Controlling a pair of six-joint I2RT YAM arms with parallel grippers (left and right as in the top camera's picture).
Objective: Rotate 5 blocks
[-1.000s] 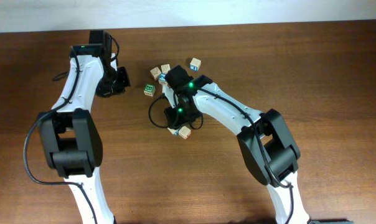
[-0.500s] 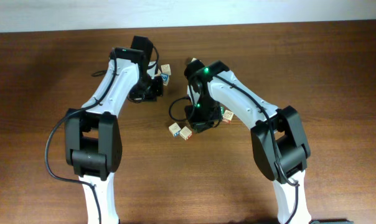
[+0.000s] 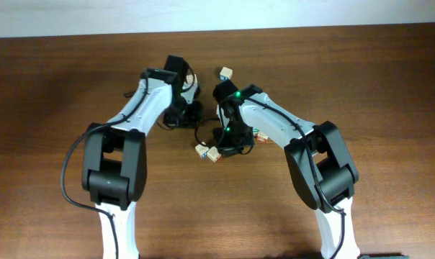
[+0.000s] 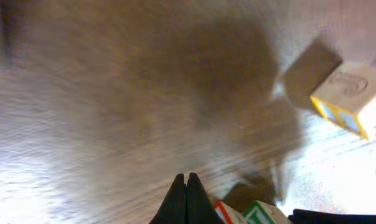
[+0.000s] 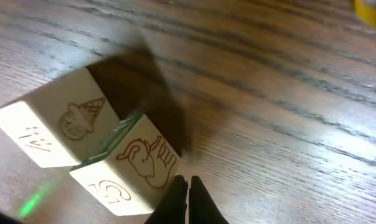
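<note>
The brown wooden bench (image 3: 52, 86) carries everything. My left arm (image 3: 142, 108) reaches from the near side toward the middle, and my right arm (image 3: 275, 126) bends in to meet it, so the two wrists stand near each other. My left gripper (image 4: 187, 183) is fully closed, its two tips pressed together with nothing between them, over bare wood. My right gripper (image 5: 188, 185) is closed in the same way and also holds nothing. Its tips are just beside a corner of the cream block with an elephant drawing (image 5: 138, 165), but I cannot tell if they touch it. This block lies side against side with the cream block with an ice-cream cone (image 5: 73, 124). From overhead, these two lie together just left of my right wrist. A block with red marks (image 3: 261, 134) shows partly from under my right arm on its other side. In the left wrist view, a red-edged block (image 4: 223, 211) and a green-edged block (image 4: 258, 215) sit against each other at the bottom, just beside my closed tips, and both are cut by the frame edge. Well apart from them, at the upper right, lies a cream cube with a yellow and blue side (image 4: 353, 102).
</note>
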